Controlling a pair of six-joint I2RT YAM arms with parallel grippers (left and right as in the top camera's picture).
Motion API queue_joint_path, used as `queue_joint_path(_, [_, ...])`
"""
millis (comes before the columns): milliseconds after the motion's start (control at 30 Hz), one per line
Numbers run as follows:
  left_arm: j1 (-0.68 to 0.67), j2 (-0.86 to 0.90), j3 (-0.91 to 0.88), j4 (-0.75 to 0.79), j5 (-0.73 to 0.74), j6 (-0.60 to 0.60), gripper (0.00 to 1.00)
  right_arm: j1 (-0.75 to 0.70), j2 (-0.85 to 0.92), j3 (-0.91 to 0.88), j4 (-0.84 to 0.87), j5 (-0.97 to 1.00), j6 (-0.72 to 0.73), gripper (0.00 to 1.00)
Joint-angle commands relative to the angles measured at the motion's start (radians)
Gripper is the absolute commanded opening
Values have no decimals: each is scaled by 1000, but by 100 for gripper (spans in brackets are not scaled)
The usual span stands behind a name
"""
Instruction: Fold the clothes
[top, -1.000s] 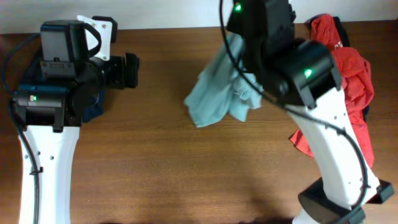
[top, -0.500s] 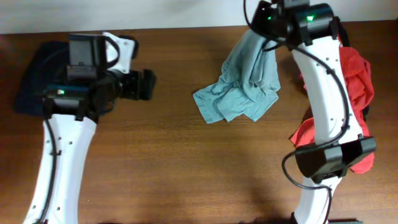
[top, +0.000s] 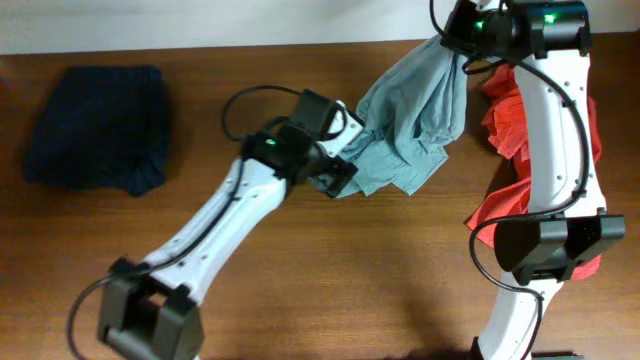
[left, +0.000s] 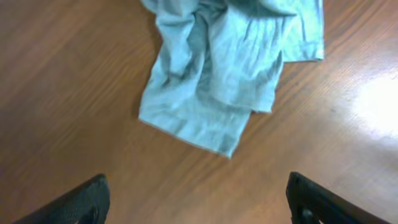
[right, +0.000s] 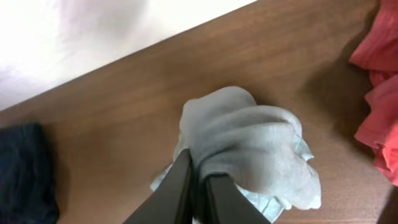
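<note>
A light blue-grey garment (top: 410, 130) hangs from my right gripper (top: 462, 52) at the back of the table, its lower part crumpled on the wood. The right wrist view shows the fingers (right: 198, 186) shut on a bunch of that garment (right: 261, 149). My left gripper (top: 335, 175) is open and empty just left of the garment's lower corner. In the left wrist view the garment (left: 217, 81) lies ahead of the open fingers (left: 199, 202).
A folded dark navy garment (top: 95, 125) lies at the back left. A pile of red clothes (top: 560, 150) lies along the right side behind my right arm. Brown wooden table (top: 300, 290) runs toward the front.
My left arm has swung from the far left toward the centre, up to the blue-grey garment's corner, uncovering the navy garment. My right gripper has lowered the garment and moved it to the right.
</note>
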Motion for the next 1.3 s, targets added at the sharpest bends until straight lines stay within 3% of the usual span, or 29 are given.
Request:
queue_joint_path(0, [-50, 72, -10, 78, -67, 60, 90, -8, -3, 6, 0, -67, -65, 9])
queue_joint_path(300, [-146, 162, -10, 269, -72, 129, 89, -8, -3, 6, -3, -67, -65, 8])
queue_joint_path(333, [-150, 175, -10, 277, -72, 130, 84, -8, -3, 6, -4, -67, -65, 8])
queue_joint_path(467, [-166, 214, -10, 289, -72, 129, 79, -8, -3, 6, -5, -67, -65, 8])
queue_joint_path(1267, [-209, 347, -10, 375, -97, 133, 75, -35, -3, 6, -31, -68, -65, 8])
